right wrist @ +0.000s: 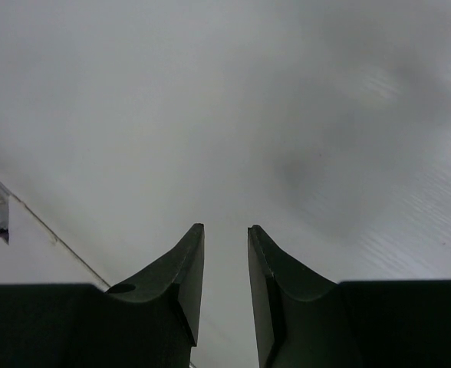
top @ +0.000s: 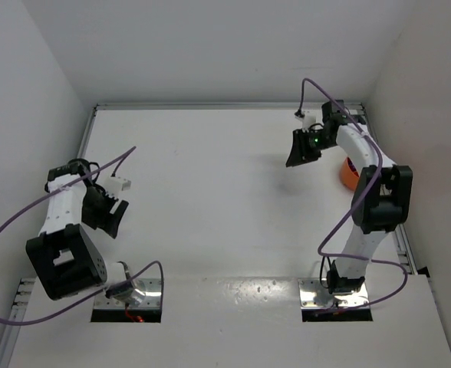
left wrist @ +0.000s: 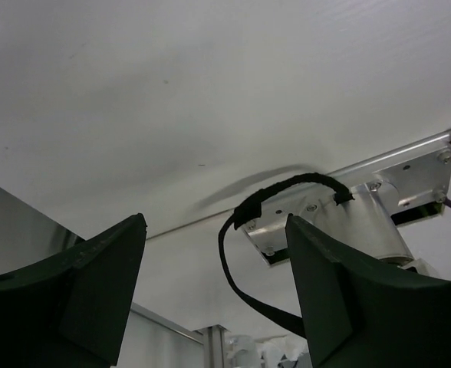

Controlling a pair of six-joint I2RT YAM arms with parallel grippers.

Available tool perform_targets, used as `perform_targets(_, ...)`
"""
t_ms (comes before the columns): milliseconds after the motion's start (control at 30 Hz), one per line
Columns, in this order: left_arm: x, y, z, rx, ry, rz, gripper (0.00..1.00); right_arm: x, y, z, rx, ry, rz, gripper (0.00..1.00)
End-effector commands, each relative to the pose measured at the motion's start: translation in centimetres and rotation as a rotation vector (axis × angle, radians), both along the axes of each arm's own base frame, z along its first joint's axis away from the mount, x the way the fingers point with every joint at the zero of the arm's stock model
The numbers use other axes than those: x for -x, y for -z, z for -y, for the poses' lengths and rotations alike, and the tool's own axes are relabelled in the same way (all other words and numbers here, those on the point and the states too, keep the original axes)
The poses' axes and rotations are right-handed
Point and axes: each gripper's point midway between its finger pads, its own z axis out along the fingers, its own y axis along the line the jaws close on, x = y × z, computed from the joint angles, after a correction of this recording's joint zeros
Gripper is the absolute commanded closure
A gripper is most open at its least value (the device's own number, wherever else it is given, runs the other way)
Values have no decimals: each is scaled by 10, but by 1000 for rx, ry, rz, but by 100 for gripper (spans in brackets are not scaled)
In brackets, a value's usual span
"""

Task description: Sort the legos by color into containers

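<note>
Orange bowl (top: 348, 176) near the right fingers (right wrist: 176, 284), which stand narrowly parted; left fingers (left wrist: 95, 291) spread wide above the surface (top: 210, 192).

The left arm (top: 64, 230) sits folded by the table's (top: 210, 207) left edge, its left gripper (top: 109, 215) wide apart and empty. The right arm (top: 375, 199) stretches toward the far right corner; the right gripper (top: 302, 148) shows a thin gap (nothing inside).

A white table (top: 210, 207) is enclosed by white walls (top: 210, 46) at the back and on both sides. A metal strip (top: 225, 106) is fitted along the far edge. A metal plate (top: 150, 288) is set at the near edge on the left, and a second plate (top: 310, 293) on the right. A black cable (left wrist: 287, 183) is looped beside a metal bracket (left wrist: 417, 172).
</note>
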Motion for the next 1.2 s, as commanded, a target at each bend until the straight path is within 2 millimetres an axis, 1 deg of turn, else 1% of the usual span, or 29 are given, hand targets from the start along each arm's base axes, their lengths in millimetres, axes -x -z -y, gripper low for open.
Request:
perform_targets(0, 0, -4, -1, 25, -18, -30, 20, -3, -21, -15, -26, -41, 132, 71)
perform_targets(33, -6, -4, 0, 34, -30, -15, 20, -1, -19, -12, -8, -42, 134, 71)
perform_targets(67, -9, -2, -1, 34, -40, -13, 20, 4, -9, -12, -4, -50, 120, 71)
perform_targets(100, -17, 0, -4, 25, -66, 10, 20, 3, -12, -9, 12, -51, 155, 71)
perform_targets(133, -21, 4, -5, 27, -78, 6, 19, 8, -6, -6, 31, -65, 156, 69)
perform_targets(167, -27, 5, -7, 23, -91, 18, 19, 7, -8, -6, 35, -74, 179, 68)
perform_targets(200, -35, 4, -10, 18, -118, 37, 19, 5, -17, -4, 50, -76, 222, 68)
perform_targets(233, -42, 5, -12, 22, -131, 28, 19, 7, -19, -3, 57, -91, 237, 67)
perform_targets(300, -55, 4, -17, 15, -141, 48, 19, 9, -21, 2, 91, -83, 255, 60)
perform_targets(333, -61, 2, -20, 10, -150, 63, 18, 9, -24, 4, 101, -78, 264, 56)
perform_targets(367, -71, -7, -28, -12, -173, 104, 16, 11, -23, 4, 101, -78, 251, 48)
perform_targets(400, -80, -11, -34, -35, -190, 140, 14, 15, -18, 10, 135, -77, 231, 44)
perform_targets(433, -84, -15, -35, -39, -199, 154, 12, 17, -16, 14, 159, -67, 219, 41)
perform_targets(467, -92, -24, -39, -50, -199, 188, 9, 14, -18, 22, 188, -57, 225, 33)
perform_targets(500, -97, -30, -40, -57, -214, 216, 6, 11, -18, 29, 231, -48, 223, 31)
perform_targets(567, -102, -40, -40, -56, -223, 261, 2, 17, -7, 42, 285, -56, 171, 29)
perform_targets(600, -108, -51, -41, -71, -241, 321, 0, 22, -7, 45, 304, -77, 160, 25)
perform_targets(633, -107, -51, -39, -64, -238, 336, 0, 25, -5, 49, 334, -158, 185, 24)
perform_targets(733, -97, -45, -27, -20, -240, 321, 0, 38, 13, 62, 414, -279, 144, 21)
perform_targets(767, -93, -38, -23, -5, -240, 303, 0, 30, 6, 65, 430, -274, 152, 19)
perform_targets(800, -91, -40, -21, 3, -238, 307, 0, 27, 5, 67, 441, -273, 138, 19)
perform_targets(833, -87, -36, -17, 18, -222, 290, 0, 21, 8, 71, 457, -261, 85, 19)
perform_targets(933, -90, -42, -9, 61, -201, 325, 0, 8, 15, 79, 494, -195, -1, 19)
perform_targets(967, -93, -45, -8, 68, -197, 336, 0, 8, 15, 81, 502, -183, -7, 18)
perform_targets(1000, -93, -45, -8, 68, -197, 337, 0, 5, 12, 77, 507, -199, 20, 18)
perform_targets(1033, -95, -46, -9, 66, -189, 337, 0, 5, 14, 79, 518, -197, 17, 17)
perform_targets(1067, -95, -46, -9, 66, -189, 338, 0, 5, 11, 82, 536, -199, 29, 17)
perform_targets(1133, -95, -43, -10, 64, -167, 331, 0, 3, 12, 86, 557, -194, 26, 17)
perform_targets(1167, -99, -47, -11, 61, -147, 357, 0, 6, 12, 88, 568, -196, 10, 17)
